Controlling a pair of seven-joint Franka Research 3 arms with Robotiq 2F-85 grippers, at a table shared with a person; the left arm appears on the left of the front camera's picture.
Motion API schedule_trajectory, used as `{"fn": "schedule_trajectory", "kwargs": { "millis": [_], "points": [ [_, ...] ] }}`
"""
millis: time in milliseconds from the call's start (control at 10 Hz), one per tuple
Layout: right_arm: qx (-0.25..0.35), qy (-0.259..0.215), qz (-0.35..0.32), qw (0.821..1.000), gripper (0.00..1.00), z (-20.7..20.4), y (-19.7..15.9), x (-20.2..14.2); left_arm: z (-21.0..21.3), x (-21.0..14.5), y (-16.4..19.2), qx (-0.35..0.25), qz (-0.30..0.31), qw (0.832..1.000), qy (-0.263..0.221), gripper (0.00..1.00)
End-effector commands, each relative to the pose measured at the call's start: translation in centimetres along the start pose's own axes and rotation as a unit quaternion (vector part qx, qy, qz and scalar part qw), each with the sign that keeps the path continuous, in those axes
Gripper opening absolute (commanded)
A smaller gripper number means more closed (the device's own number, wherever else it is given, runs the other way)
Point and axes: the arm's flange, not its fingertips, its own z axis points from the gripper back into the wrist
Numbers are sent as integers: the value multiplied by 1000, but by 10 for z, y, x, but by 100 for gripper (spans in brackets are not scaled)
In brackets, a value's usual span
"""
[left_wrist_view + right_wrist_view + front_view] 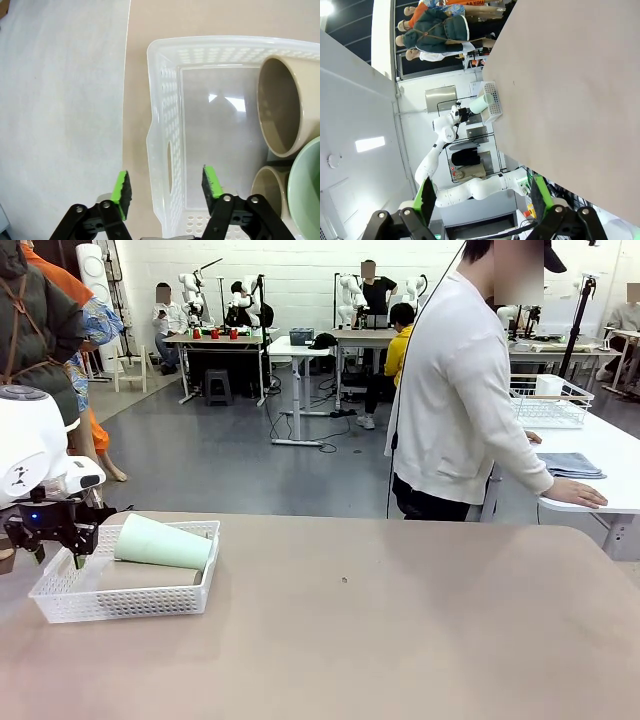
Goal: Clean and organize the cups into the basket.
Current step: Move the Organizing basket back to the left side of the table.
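Cups (162,542) in basket (130,602) (left gripper (166,187) astride wall)

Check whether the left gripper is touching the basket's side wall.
No. In the left wrist view the left gripper stands open, straddling the basket wall by its handle slot; neither pad overlaps the wall, and a gap shows on each side.

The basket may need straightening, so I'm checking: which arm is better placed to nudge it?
Left. Its tool hangs open astride the basket's end wall, beside the cups. The right tool is open, away from the basket.
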Motion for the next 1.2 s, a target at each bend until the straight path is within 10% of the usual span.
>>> {"fn": "schedule_trajectory", "kwargs": {
  "millis": [0,600,800,1100],
  "points": [
    [0,2,3,1000,100,-3,1,-4,-1,-2,-3,6,4,1000,0,100],
    [0,2,3,1000,100,-3,1,-4,14,-16,-4,-31,1,999,-17,100],
    [0,2,3,1000,100,-3,1,-4,67,-73,-4,-133,-4,985,-108,100],
    [0,2,3,1000,100,-3,1,-4,106,-135,2,-91,23,981,-168,100]
  ]
}}
